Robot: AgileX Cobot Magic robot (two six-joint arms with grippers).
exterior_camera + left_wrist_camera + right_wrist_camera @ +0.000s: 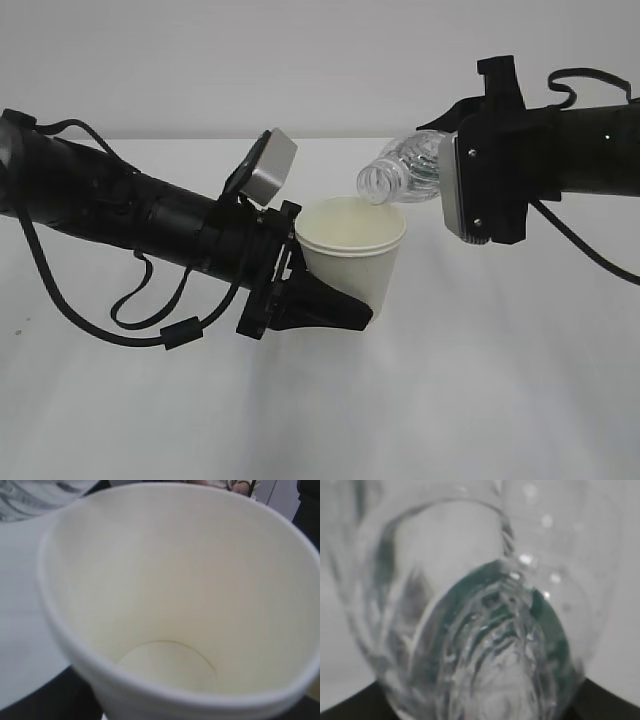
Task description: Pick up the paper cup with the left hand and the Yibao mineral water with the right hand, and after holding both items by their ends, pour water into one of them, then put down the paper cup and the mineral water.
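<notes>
The paper cup [352,250], cream-white with a rolled rim, is held in the air above a white table [480,400], upright and leaning slightly. The left hand [150,225], a black arm with cables and a grey square block [270,168] near its wrist, reaches in from the cup's left. Its gripper [345,305] is part-way open around the cup's lower wall and base, gripping it there.

Looking down into the cup [175,605] from that wrist, the inside looks pale and dry, with the round bottom in plain sight.

Just above and behind the cup's rim sits the open, capless mouth of the mineral water bottle [405,172]. The clear ribbed bottle is tipped on its side, neck pointing down-left toward the cup, not touching it. No stream of water can be made out.

To the cup's upper right, the right hand [560,165], black with a silver-white edge plate [462,190], clasps the bottle's far end with its jaws part-way open around it. From that wrist, the bottle [485,630] fills the view, blurred, with its green label band [547,625] showing through the plastic.
</notes>
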